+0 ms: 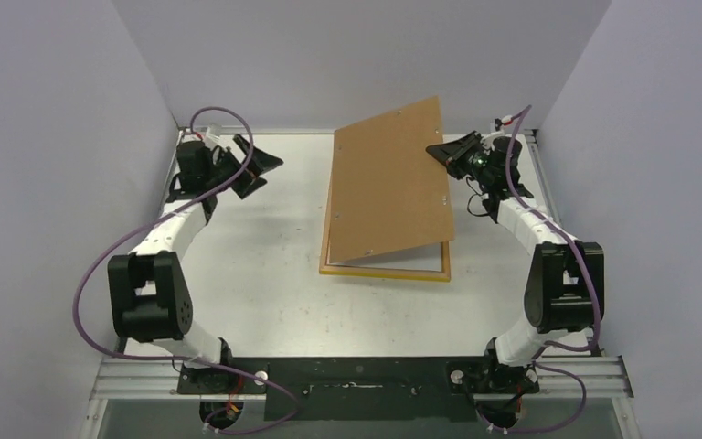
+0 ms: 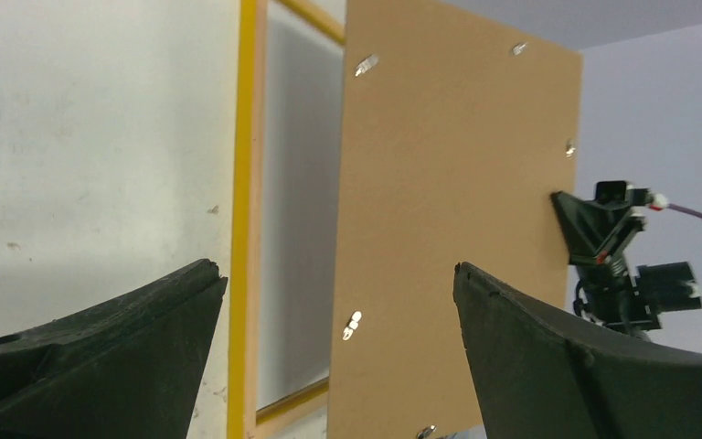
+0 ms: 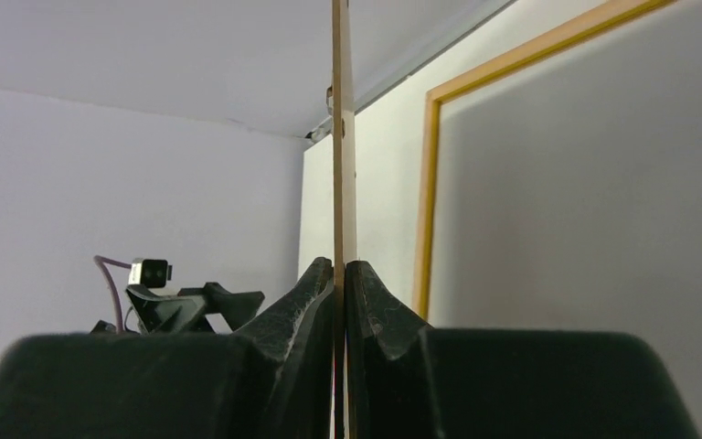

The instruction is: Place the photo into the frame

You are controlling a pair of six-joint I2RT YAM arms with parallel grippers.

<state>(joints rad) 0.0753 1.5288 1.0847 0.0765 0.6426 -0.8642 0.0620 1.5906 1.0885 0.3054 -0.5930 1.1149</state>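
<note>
At the middle of the top view, the frame (image 1: 386, 273) lies flat on the white bench (image 1: 256, 265), its yellow rim showing along the lower and left sides. Over it leans a brown backing board (image 1: 388, 187), tilted: its left edge is in the air above the frame's left side and its right edge is raised clear of the bench. The right claw (image 1: 434, 149), at the upper right of that view, is pinched onto the board's raised right edge; its own camera shows the two black fingers (image 3: 315, 302) pressed together with the thin board edge (image 3: 340, 137) standing upright between them. The left claw (image 1: 268, 177) sits at the upper left, well apart from the frame, spread wide and gripping nothing; its fingers (image 2: 128, 338) fill the lower corners of its own view. Small metal tabs (image 2: 354, 323) dot the board's face. Inside the yellow rim a pale grey-white panel (image 1: 402, 263) shows below the board; whether that is the photo cannot be told.
</note>
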